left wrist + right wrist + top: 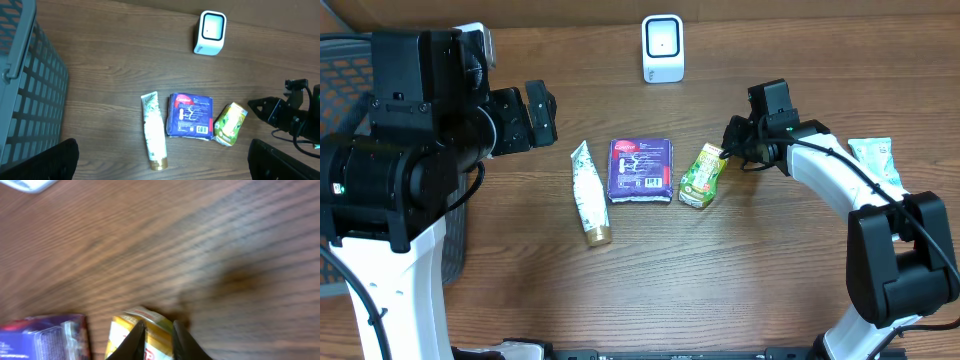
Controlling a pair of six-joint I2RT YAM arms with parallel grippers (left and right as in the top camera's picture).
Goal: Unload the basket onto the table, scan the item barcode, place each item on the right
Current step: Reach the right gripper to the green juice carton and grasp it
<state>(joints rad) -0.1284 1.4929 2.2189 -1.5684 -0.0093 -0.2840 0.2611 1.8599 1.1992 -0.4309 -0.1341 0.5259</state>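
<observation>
Near green carton (703, 176), right pincer (730, 138), grip unclear, left pincer (532, 118) spread, lettering unreadable

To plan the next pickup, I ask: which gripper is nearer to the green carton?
Right. The right gripper is at one end of the green carton, jaws nearly shut; the left gripper hovers far off, beyond the tube.

1. Overhead: bright, even light. The worktop (650, 290) shows only short, soft shadows beside the things and no glare.
2. Left wrist: the centre is sharp, but the left pincer (163, 146) appears as dark, out-of-focus blobs in the bottom corners.
3. Right wrist: blur smears the wood grain, and a dim shadow patch lies right of centre — the right pincer (159, 330) is soft-edged too.
</observation>
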